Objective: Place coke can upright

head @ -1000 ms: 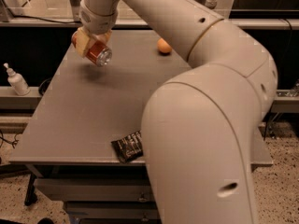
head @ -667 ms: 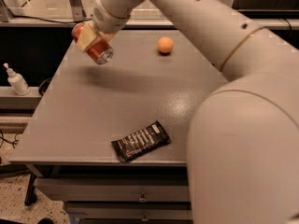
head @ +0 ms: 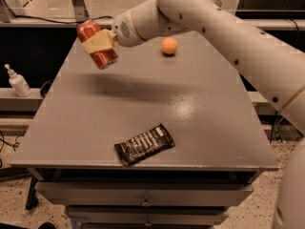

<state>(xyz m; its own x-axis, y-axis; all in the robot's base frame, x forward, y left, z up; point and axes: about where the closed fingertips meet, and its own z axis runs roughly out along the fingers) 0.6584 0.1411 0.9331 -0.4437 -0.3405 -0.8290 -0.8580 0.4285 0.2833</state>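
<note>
The coke can (head: 89, 31) is a red can held in the air above the far left part of the grey table (head: 200, 113). It is tilted, its top leaning to the left and away. My gripper (head: 98, 43) is shut on the coke can around its middle, with tan fingers (head: 102, 38) wrapped across it. The white arm reaches in from the right.
An orange ball (head: 169, 46) lies on the table at the back, right of the can. A black snack bar wrapper (head: 144, 144) lies near the front edge. A white pump bottle (head: 17, 81) stands on a ledge left of the table. Drawers sit under the tabletop.
The arm has swung out to the right, uncovering the table and the wrapper. The can stays gripped over the far left and has turned nearer to upright.
</note>
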